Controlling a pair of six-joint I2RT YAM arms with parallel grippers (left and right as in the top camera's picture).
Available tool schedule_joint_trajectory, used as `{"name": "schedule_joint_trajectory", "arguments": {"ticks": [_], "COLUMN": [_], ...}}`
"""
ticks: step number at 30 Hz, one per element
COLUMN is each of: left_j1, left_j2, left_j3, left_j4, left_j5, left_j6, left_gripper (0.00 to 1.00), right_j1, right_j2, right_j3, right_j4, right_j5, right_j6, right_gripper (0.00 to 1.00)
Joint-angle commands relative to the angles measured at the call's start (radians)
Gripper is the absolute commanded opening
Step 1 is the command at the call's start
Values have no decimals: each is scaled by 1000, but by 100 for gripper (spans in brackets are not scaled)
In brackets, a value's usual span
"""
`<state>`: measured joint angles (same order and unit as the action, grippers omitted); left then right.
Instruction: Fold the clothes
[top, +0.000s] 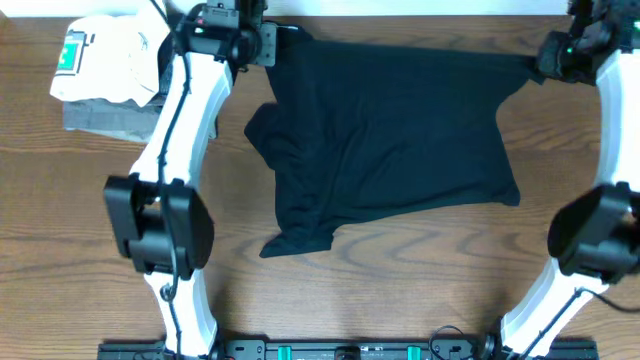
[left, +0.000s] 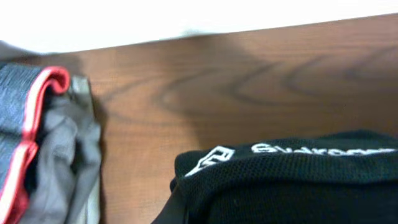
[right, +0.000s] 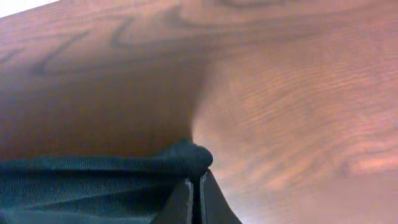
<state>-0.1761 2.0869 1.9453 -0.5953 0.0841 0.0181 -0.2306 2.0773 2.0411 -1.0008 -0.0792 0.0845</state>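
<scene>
- I see one black garment (top: 400, 130), its far edge held up above the far half of the table (top: 400, 280) between my two arms.
- Its far edge runs from one gripper to the other. The near left corner is rumpled and comes to a point towards the front edge.
- My left wrist camera shows one line of white lettering with a small white logo along a bunched edge of the cloth (left: 292, 186).
- The right gripper (right: 194, 183) sits at the far right corner of the garment. Its two fingers (right: 180, 205) are pressed almost together, with a knot of black fabric pinched at their tips.
- The left gripper (top: 268, 42) sits at the far left corner. The cloth fills the bottom of its own camera's view and hides the jaws, but they are closed on it.
- To the far left lies one white garment (top: 105, 55) with one green patch, on top of a grey folded pile (top: 105, 118).
- The pile has red trim (left: 37, 84). I cannot count its pieces.
</scene>
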Motion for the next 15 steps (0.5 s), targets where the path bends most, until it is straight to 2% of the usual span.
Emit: {"name": "schedule_joint_trajectory", "arguments": {"ticks": [1, 9, 15], "left_j1": [19, -1, -13], "left_j2": [39, 150, 207], "left_j3": [13, 13, 13], "left_j4": [74, 311, 425], "left_j5": [-74, -70, -70], "left_j6": [-16, -16, -16], "left_gripper": [6, 6, 6], "right_j1": [-10, -3, 4], "right_j2": [55, 195, 289], "right_j3": [4, 4, 4], "right_j4": [73, 280, 375], "right_j5": [12, -9, -31], "right_j6": [-14, -11, -11], "right_gripper": [1, 1, 1]}}
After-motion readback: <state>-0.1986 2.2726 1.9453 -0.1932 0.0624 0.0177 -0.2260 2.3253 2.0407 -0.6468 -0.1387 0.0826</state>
